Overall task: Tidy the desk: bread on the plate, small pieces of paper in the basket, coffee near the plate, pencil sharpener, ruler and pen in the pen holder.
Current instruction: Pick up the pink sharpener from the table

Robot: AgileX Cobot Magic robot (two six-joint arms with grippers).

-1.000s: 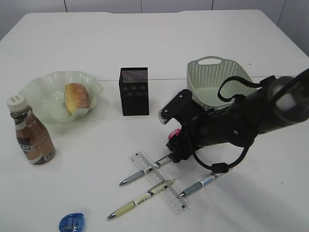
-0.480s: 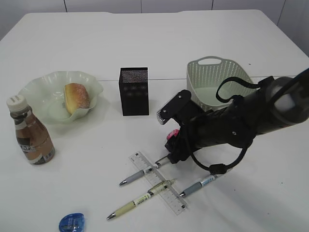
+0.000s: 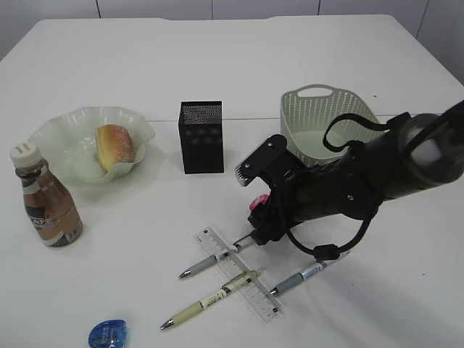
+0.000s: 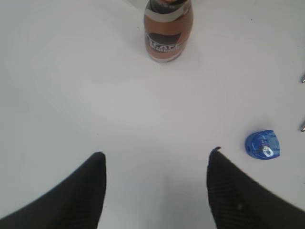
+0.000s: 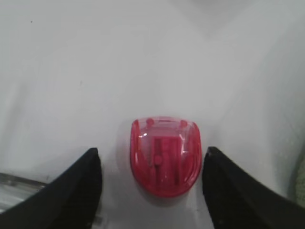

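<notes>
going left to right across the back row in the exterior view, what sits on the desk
brown plastic coffee bottle with white cap → pale green wavy-rimmed glass plate holding the golden-brown bread roll → black square mesh pen holder → sage-green woven-look plastic basket

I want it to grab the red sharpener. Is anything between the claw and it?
No. The red sharpener lies on the bare desk between the right gripper's open fingers, with nothing visible in the gaps.

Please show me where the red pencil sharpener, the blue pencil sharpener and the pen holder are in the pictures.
red pencil sharpener (image 5: 165, 157): right wrist view, middle of its clear red top.
blue pencil sharpener (image 4: 262, 144): left wrist view, centre of its blue shell.
pen holder (image 3: 201, 141): exterior view, front mesh wall.
</notes>
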